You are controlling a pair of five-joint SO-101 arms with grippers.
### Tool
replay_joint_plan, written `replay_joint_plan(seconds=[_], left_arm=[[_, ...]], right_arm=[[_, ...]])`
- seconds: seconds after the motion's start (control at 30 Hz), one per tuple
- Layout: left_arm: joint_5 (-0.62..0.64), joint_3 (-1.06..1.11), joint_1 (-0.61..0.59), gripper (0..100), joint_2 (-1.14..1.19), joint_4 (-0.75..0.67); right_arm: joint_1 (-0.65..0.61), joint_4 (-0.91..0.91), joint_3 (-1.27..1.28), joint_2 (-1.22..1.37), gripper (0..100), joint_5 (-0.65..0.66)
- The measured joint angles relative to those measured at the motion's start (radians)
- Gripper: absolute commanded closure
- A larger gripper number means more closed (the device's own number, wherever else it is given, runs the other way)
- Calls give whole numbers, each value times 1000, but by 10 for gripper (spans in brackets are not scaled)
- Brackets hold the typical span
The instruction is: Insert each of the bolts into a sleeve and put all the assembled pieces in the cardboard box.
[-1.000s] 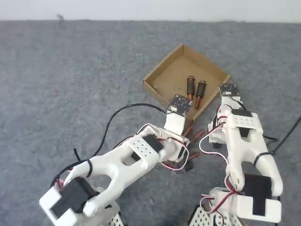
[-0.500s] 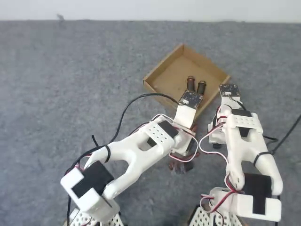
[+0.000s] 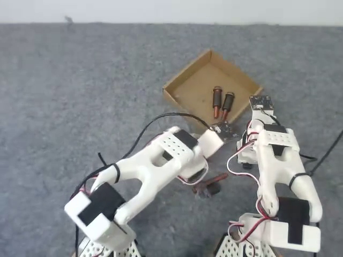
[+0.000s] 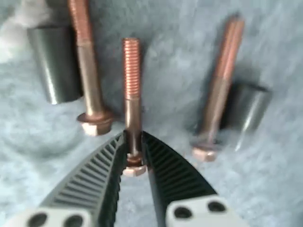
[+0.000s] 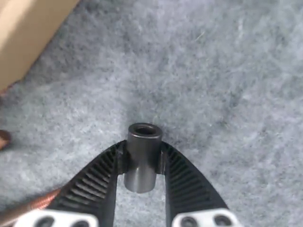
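Grey felt covers the worktop [image 3: 80,80], and from above the cardboard box [image 3: 188,80] sits beyond both arms with two assembled pieces [image 3: 217,101] lying in it; wide bare felt lies on the outer side of the left arm [image 3: 161,166], while the gap between it and the right arm [image 3: 278,155] is tight. At the left wrist, the left pincer [image 4: 133,144] is clamped on a bolt [image 4: 131,90] just above its head, thread pointing away, with two loose bolts [image 4: 87,71] either side and a spare sleeve [image 4: 54,64] beside each, all near enough to snag. At the right wrist, the right pincer [image 5: 141,152] is closed on a sleeve [image 5: 140,170], open bore at the far end, the cardboard box's wall close by and open felt beyond. The step looks to be mating the two: lift the bolt straight clear of its neighbours, line the thread tip with the bore before pushing, and hold the sleeve steady; a skewed approach would likely catch on the rim or twist the bolt in its narrow grip
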Motion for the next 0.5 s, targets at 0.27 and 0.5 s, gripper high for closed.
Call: replay_joint_plan(seconds=[0.27, 0.5], left_arm=[[-150, 29, -44, 938, -14, 74], [-496, 71, -273, 938, -20, 212]], right_arm=[[0, 0, 0, 0, 991, 0], [0, 0, 0, 0, 991, 0]])
